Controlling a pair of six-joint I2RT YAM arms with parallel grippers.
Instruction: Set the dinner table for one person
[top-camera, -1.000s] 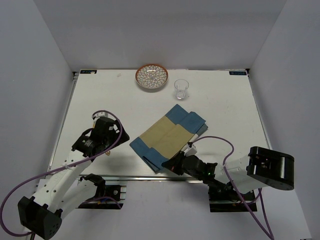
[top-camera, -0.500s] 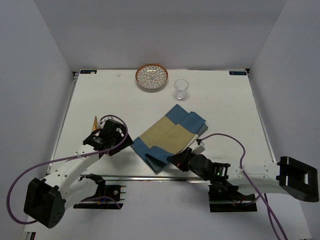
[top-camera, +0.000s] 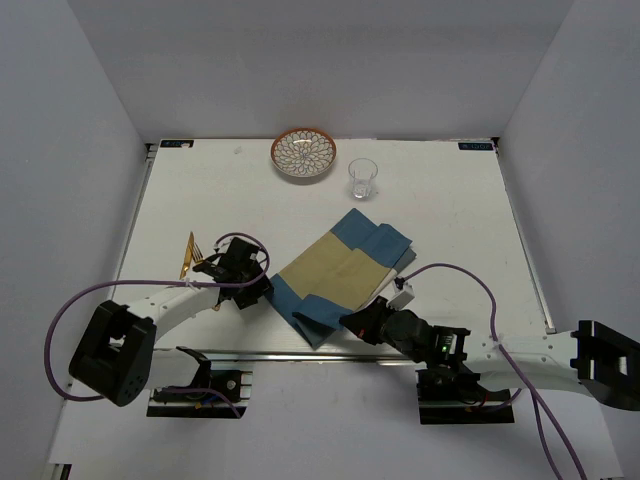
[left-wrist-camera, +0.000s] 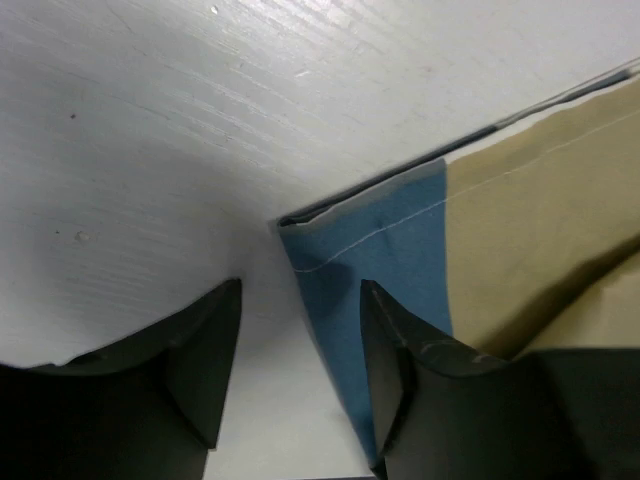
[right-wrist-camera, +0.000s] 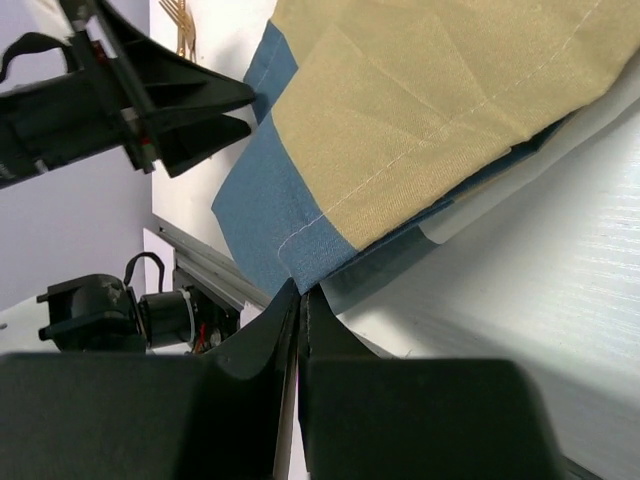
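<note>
The blue-and-tan placemat (top-camera: 340, 272) lies folded and skewed on the white dinner table (top-camera: 450, 210). My right gripper (top-camera: 352, 322) is shut on the placemat's near blue corner (right-wrist-camera: 300, 262) and holds it lifted a little off the table. My left gripper (top-camera: 262, 285) is open at the placemat's left blue corner (left-wrist-camera: 370, 240); the corner's edge lies between the fingers (left-wrist-camera: 400, 340), which sit low on the table. A gold fork (top-camera: 188, 255) lies left of the left gripper.
A patterned bowl (top-camera: 304, 155) with an orange rim and a clear glass (top-camera: 362, 178) stand at the table's far edge. The metal front rail (top-camera: 300, 353) runs just below both grippers. White walls enclose the table on three sides.
My left gripper has moved right, away from the fork, to the placemat's left corner. My right arm has stretched low along the front edge, its gripper still on the near corner.
</note>
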